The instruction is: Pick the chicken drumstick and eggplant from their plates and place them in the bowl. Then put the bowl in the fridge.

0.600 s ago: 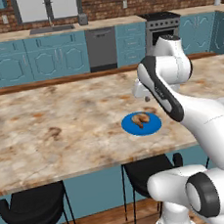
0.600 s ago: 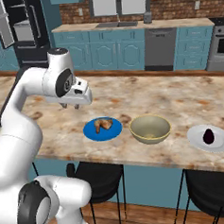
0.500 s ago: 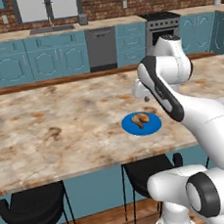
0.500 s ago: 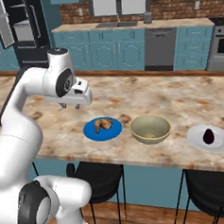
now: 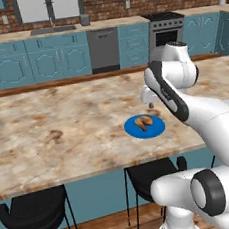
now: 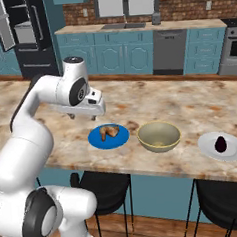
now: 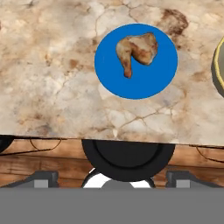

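The chicken drumstick (image 7: 136, 50) lies golden-brown on the blue plate (image 7: 151, 85) near the counter's front edge, also seen as drumstick (image 5: 144, 122) on plate (image 5: 156, 130) and drumstick (image 6: 109, 131) on plate (image 6: 99, 140). My gripper (image 7: 111, 179) hovers above the counter just beside the plate, open, nothing between its fingertips (image 7: 41, 178). It shows as gripper (image 5: 150, 104) and gripper (image 6: 88, 114). Right of the blue plate stands the tan bowl (image 6: 159, 136), empty. Further right the dark eggplant (image 6: 221, 143) rests on a pale plate (image 6: 235, 152). The black fridge (image 6: 26, 31) stands open at the back left.
The marble island counter (image 5: 62, 127) stretches wide to the left. Black stools (image 5: 32, 216) stand under its front edge, one stool (image 7: 128, 159) directly below my hand. Teal cabinets, a sink, a dishwasher and a stove (image 5: 165, 30) line the back wall.
My arm and hand have shifted a little toward the blue plate. The food, plates and bowl have not moved.
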